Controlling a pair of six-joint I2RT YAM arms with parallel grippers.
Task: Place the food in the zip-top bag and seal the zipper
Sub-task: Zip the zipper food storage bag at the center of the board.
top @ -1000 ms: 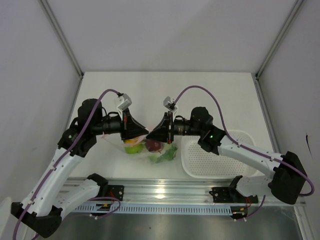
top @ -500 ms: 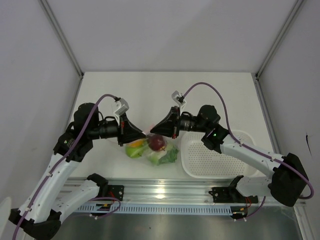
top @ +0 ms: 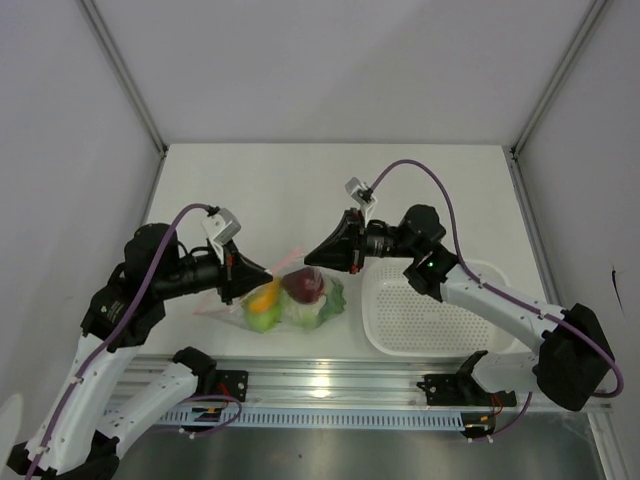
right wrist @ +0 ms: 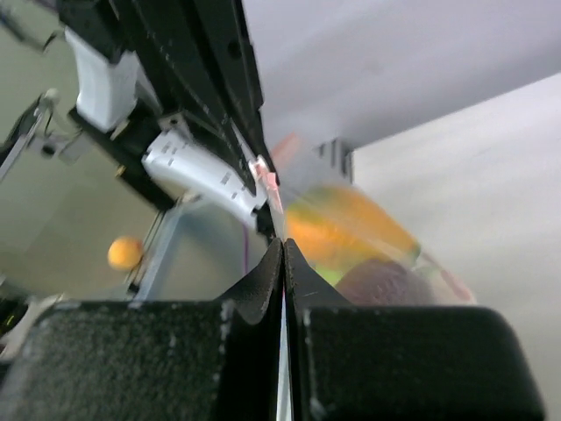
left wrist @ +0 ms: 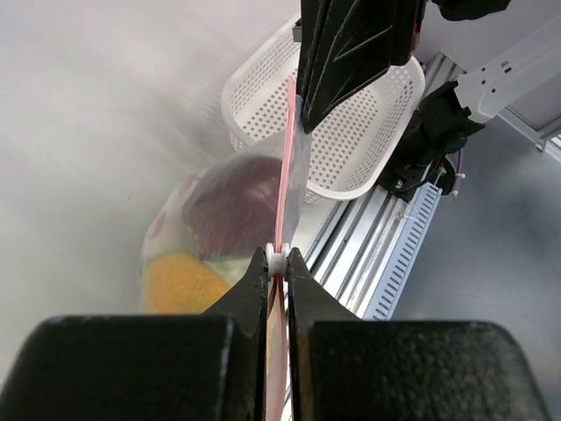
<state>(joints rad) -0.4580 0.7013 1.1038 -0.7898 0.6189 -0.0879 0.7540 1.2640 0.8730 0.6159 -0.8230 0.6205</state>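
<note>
The zip-top bag (top: pixel 291 305) hangs between my two grippers, just above the table. Inside it are the dark red apple (top: pixel 303 285), the yellow-orange fruit (top: pixel 264 297), a green apple (top: pixel 262 320) and the green lettuce (top: pixel 334 297). The cauliflower is not clear to see. The pink zipper (top: pixel 287 260) is stretched taut between the grippers. My left gripper (left wrist: pixel 276 257) is shut on the zipper's white slider. My right gripper (right wrist: pixel 282 242) is shut on the bag's mouth edge at the other end. The fruit also shows through the bag in the left wrist view (left wrist: pixel 230 206).
The white perforated basket (top: pixel 440 340) stands at the right, near the front edge, under the right arm. The aluminium rail (top: pixel 330 378) runs along the table's near edge just in front of the bag.
My left gripper has drawn back to the left and nearer, so the gap between the grippers has widened. The bag has swung left with it. My right gripper has barely moved.
</note>
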